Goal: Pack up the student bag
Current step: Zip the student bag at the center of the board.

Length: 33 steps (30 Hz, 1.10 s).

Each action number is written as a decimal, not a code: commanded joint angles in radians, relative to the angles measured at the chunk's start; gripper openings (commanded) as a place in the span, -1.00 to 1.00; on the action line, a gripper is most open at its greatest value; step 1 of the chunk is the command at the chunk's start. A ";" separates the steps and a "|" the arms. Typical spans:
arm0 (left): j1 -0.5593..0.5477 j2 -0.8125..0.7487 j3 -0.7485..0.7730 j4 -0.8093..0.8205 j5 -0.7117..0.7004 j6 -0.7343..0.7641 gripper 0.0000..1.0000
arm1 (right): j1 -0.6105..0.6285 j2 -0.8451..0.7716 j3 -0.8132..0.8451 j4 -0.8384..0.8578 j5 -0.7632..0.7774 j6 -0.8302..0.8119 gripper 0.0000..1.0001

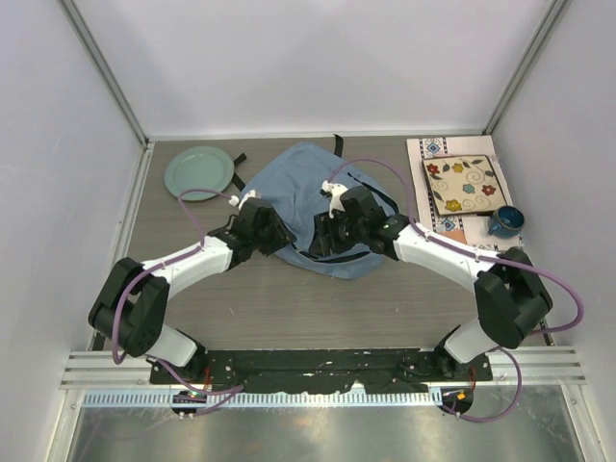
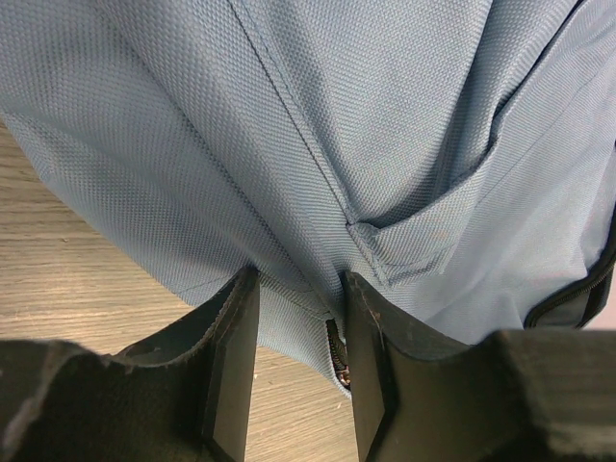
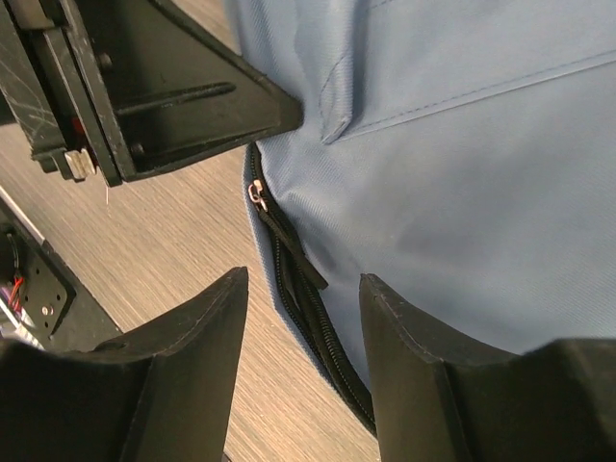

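Two arms meet at the student bag [image 1: 289, 178], which lies flat mid-table, black straps at its far edge, zipper [image 3: 289, 255] edge facing the arm bases; long axis unclear under the arms. Left gripper [image 2: 300, 289]: fingers apart, bag hem between them, not pinched; zipper pull just outside them. Right gripper [image 3: 303, 289]: fingers apart, straddling the zipper. Grey wood-grain table [image 1: 289, 318], white enclosure walls [image 1: 318, 58]. Left of bag: green plate [image 1: 197, 171]. Right of bag: floral tile [image 1: 466, 185], blue mug [image 1: 504, 221]

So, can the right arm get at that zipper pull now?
Probably yes: the zipper pull lies just ahead of its open jaws, nothing between; the left arm's jaws sit close beside.
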 commanded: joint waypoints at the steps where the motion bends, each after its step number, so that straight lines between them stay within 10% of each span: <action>1: 0.000 -0.022 0.023 0.035 -0.029 0.015 -0.17 | 0.015 0.027 0.040 0.055 -0.091 -0.059 0.09; 33: 0.000 -0.031 0.003 0.047 -0.022 0.035 -0.34 | 0.029 0.061 0.009 0.175 0.007 -0.059 -0.07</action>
